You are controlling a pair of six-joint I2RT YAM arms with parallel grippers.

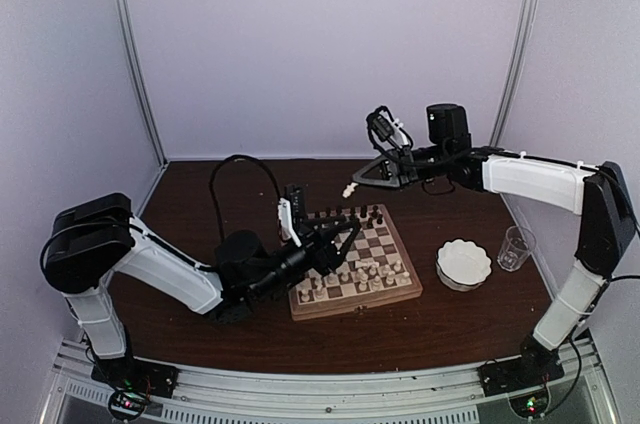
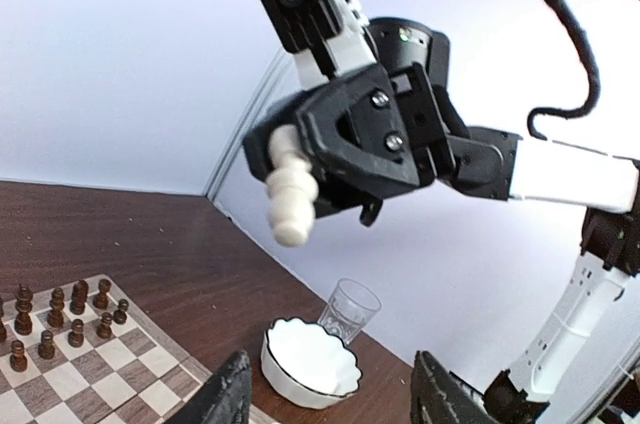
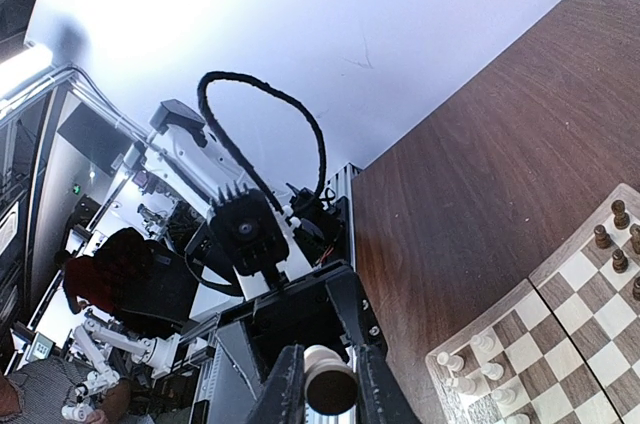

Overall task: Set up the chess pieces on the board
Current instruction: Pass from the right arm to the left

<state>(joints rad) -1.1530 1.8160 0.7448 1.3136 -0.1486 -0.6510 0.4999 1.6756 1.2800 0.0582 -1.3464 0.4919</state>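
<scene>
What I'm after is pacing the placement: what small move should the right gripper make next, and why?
Probably hold the right gripper up near the left gripper, to hand the piece over. It is shut on a cream-white chess piece, held up in the air, and the left gripper below stands open, clear of that piece.

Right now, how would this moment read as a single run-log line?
left gripper: open, empty, over board | right gripper: shut on white piece, raised clear of board

White arm links (image 1: 535, 180), black joints (image 1: 447, 124) (screws (image 2: 380, 99) showing), seemingly braided cable (image 1: 240, 157)
</scene>
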